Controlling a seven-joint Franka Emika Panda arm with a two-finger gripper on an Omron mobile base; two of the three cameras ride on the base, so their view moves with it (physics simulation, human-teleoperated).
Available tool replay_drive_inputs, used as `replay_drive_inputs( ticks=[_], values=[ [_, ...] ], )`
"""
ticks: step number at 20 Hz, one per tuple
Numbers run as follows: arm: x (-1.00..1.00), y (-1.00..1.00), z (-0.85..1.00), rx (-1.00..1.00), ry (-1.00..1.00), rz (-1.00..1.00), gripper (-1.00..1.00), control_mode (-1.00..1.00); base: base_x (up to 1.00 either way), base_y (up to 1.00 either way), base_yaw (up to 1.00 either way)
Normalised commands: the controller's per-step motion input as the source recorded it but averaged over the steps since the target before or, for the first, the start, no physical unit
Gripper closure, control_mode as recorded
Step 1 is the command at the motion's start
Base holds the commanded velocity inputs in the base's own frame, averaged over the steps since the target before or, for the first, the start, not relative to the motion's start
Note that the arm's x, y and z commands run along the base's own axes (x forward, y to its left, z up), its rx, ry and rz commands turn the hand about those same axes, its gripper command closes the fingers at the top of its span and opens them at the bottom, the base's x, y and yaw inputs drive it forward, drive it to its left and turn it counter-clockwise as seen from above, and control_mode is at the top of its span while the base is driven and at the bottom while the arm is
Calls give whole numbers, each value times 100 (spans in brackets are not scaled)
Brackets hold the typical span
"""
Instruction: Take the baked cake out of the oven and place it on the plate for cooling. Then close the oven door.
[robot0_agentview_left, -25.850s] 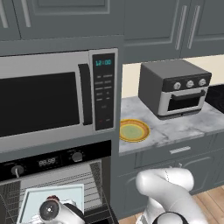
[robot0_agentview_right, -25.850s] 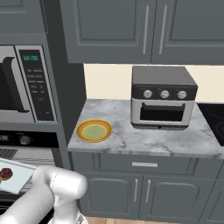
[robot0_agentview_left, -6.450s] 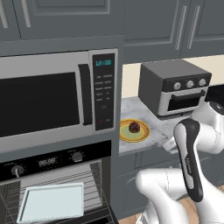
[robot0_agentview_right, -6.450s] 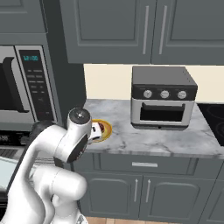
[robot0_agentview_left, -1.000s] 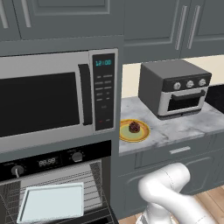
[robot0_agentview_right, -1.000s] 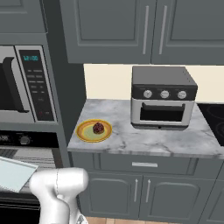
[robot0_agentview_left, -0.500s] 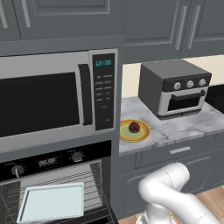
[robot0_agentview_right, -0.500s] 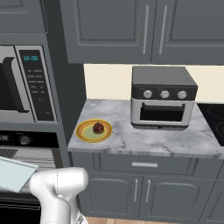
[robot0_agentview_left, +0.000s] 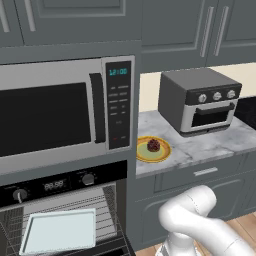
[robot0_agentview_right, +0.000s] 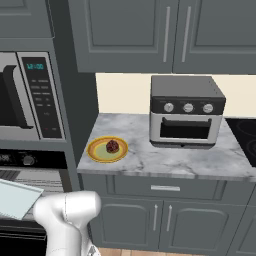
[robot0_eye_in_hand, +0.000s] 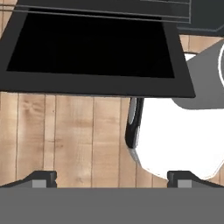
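Left base view: the baked cake (robot0_agentview_left: 153, 145) sits on the plate (robot0_agentview_left: 145, 154), centre-right of the frame, on the marble table (robot0_agentview_left: 210, 142) just right of the microwave (robot0_agentview_left: 60, 110). So the 1st part of the task looks done. The oven (robot0_agentview_left: 60, 210) is at lower left, its cavity showing with a pale baking tray (robot0_agentview_left: 59, 231) on the rack; the door is down.

Right base view: cake and plate at centre-left, toaster oven (robot0_agentview_right: 186, 111) well apart to their right. The oven is at the far lower-left edge.

Hand view: the oven door (robot0_eye_in_hand: 94, 50) fills the upper part, dark glass w/ black frame, lying flat over the wood floor (robot0_eye_in_hand: 61, 140). The tool (robot0_eye_in_hand: 112, 177) is wide open, its fingertips (robot0_eye_in_hand: 41, 177) at the bottom corners, holding nothing. The door's near edge runs left-right across the frame, above the tool. I judge the next move must go under that edge & lift it; the handle I cannot make out.
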Motion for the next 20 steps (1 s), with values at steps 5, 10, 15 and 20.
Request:
replay_drive_inputs(
  ticks=[5,10,15,20],
  values=[
    [23,14,-39,0,0,-9,-100,-100,0,0,0],
    [23,21,-39,0,0,-8,-100,-100,0,0,0],
    [12,20,-44,0,-1,-1,-100,-100,0,0,0],
    [24,17,-39,0,0,0,-100,-100,0,0,0]
  ],
)
